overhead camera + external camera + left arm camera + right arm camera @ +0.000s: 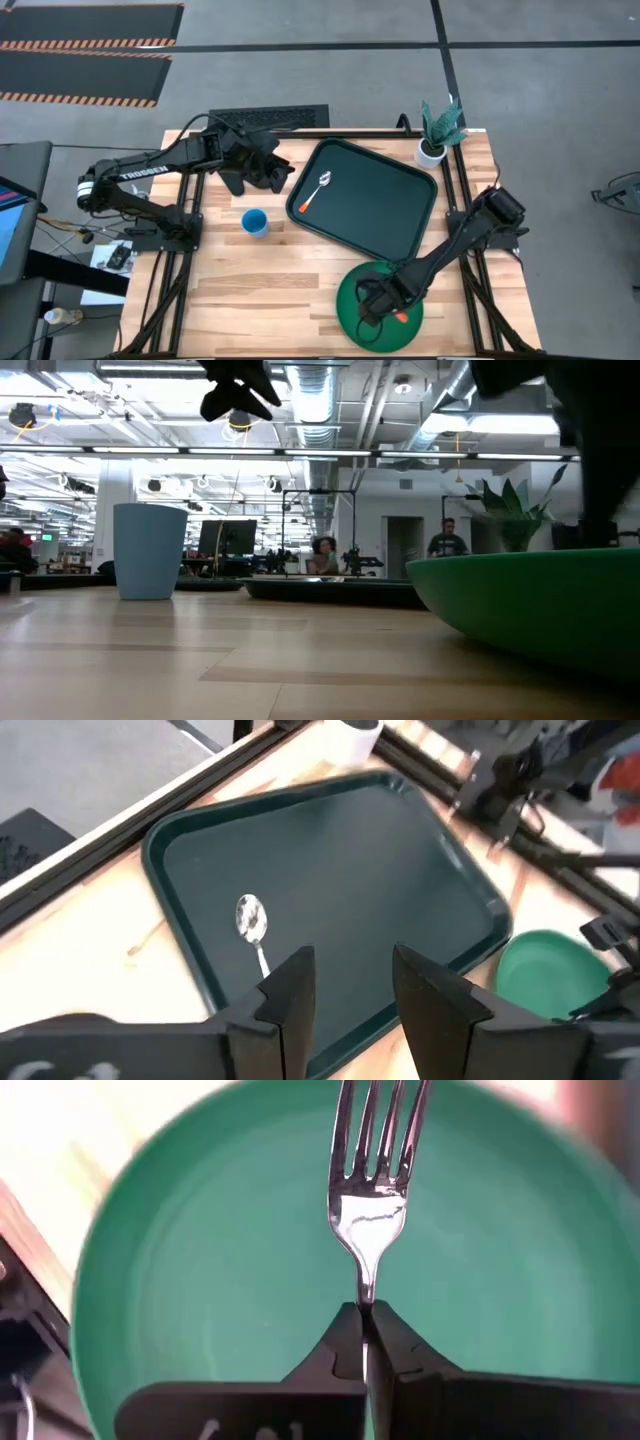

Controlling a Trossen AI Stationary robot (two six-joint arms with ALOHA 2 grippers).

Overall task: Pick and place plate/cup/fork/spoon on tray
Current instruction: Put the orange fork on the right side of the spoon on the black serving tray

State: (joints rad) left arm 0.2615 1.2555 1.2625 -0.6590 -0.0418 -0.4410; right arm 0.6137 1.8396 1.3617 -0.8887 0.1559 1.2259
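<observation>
The green plate (352, 312) lies flat on the table near its near edge; it also shows in the low view (540, 600). My right gripper (374, 304) is low over the plate and shut on the fork (373, 1170), whose orange handle (401, 318) shows beside it. The spoon (315, 192) lies on the left part of the dark tray (400, 205). The blue cup (254, 222) stands on the table left of the tray. My left gripper (350, 985) is open and empty, in the air above the tray's left rim, near the spoon (252, 920). My right gripper pinches the fork's thin metal neck (366, 1295), just behind the tines, between its two fingertips. The fingers point almost straight down, across the fork. The tines (378, 1120) stick out ahead over the plate. Whether the fork is lifted clear, I cannot tell.
A white pot with a green plant (436, 135) stands at the table's far right corner, beyond the tray. A dark ribbed mat (270, 118) lies at the far edge. Bare wood lies between the cup and the plate. People show in the room behind (446, 540).
</observation>
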